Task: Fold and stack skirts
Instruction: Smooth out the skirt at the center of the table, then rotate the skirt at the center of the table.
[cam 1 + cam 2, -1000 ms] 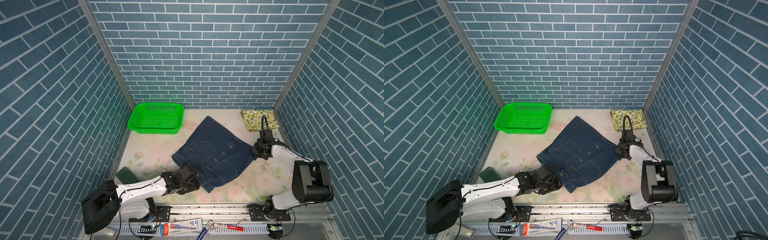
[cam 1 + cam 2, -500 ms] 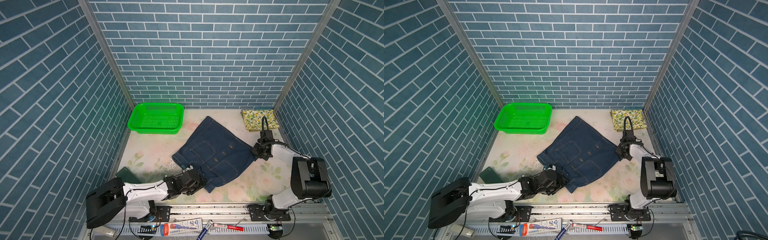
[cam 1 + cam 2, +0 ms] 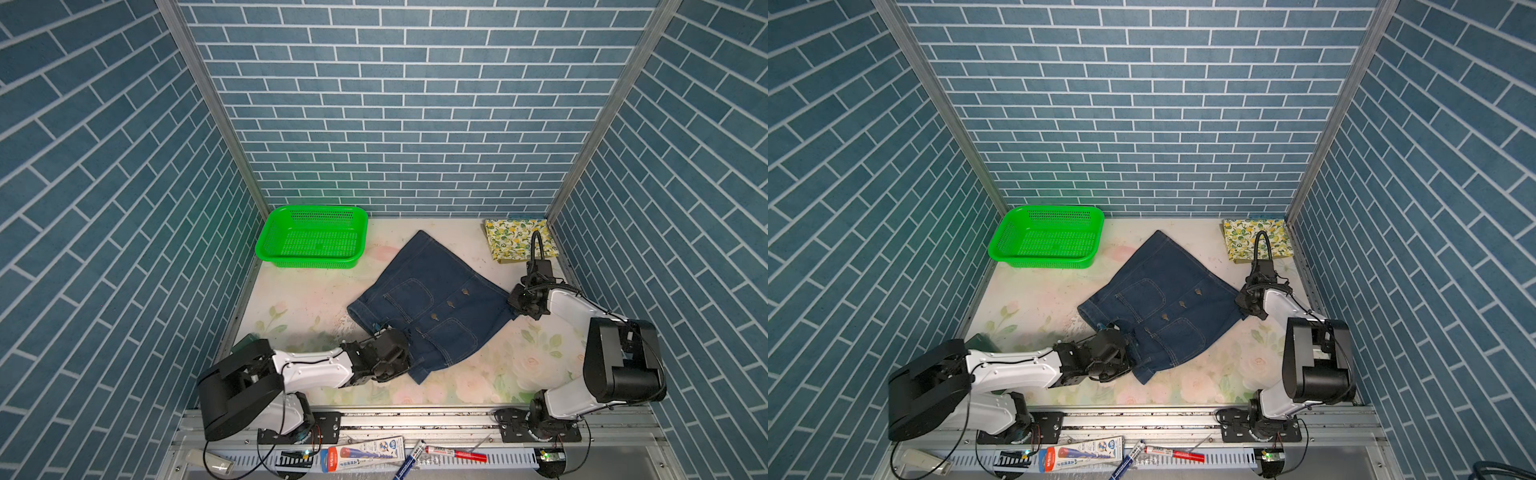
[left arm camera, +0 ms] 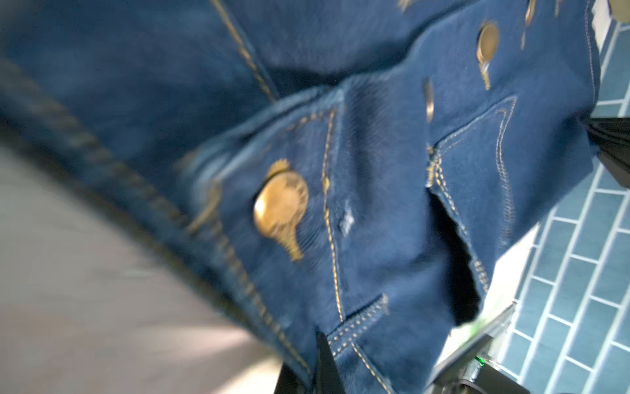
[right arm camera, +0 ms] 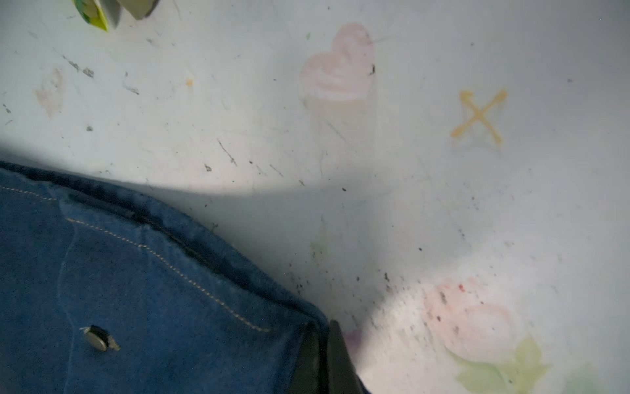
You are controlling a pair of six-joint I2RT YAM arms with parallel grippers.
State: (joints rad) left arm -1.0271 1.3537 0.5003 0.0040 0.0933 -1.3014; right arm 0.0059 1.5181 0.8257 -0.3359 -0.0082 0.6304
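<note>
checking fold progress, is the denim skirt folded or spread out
Spread out, not folded: the denim skirt lies open on the table, both front pockets and the button row showing in both top views.

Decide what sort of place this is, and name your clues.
Probably a robot lab booth: left arm and right arm bolted to a metal rail, brick-print panels as walls, a denim skirt on a flowered tabletop.

The denim skirt is blurred and cropped in the left wrist view.
</note>
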